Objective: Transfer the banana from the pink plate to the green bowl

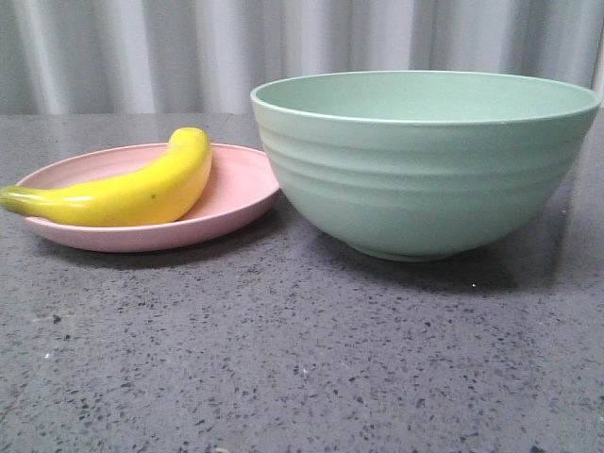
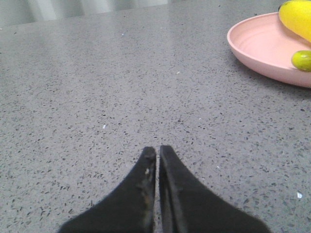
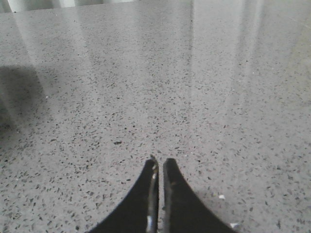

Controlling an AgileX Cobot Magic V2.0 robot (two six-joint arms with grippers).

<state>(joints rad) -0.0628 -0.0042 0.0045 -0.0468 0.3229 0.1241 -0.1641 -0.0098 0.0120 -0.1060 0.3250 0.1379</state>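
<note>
**A:** Still at square one, judging by this. Banana (image 1: 127, 187) lying on its side across the plate (image 1: 236, 189), stem end poking out over the rim toward the left edge of the bench, dark-tipped end angled toward the back. Not gripped, not touched by anything.

**B:** Agreed. Bowl (image 1: 420, 179) just beside the plate, toward the right edge, rims nearly touching or maybe slightly overlapping, hard to call from the front. Looks empty as far as the inside wall shows, but the bottom sits hidden behind the near wall.

**A:** So everything left to do: reach, grab, lift, carry over that tall rim, drop in.

**B:** Left gripper (image 2: 157, 151) pinched closed on nothing, low over bare bench, plate and banana off ahead and to one side, well apart from the fingertips. Right gripper (image 3: 159, 162) same deal, closed with nothing in it, only speckled bench ahead.

**A:** Neither arm showing in the front view at all, so no placing them against the bench edges. Banana and plate cut off in the left wrist view too, just a chunk of yellow and the greenish end visible.

**B:** Left looks the better pick for the grab, being nearer. Needs opening first.
</note>
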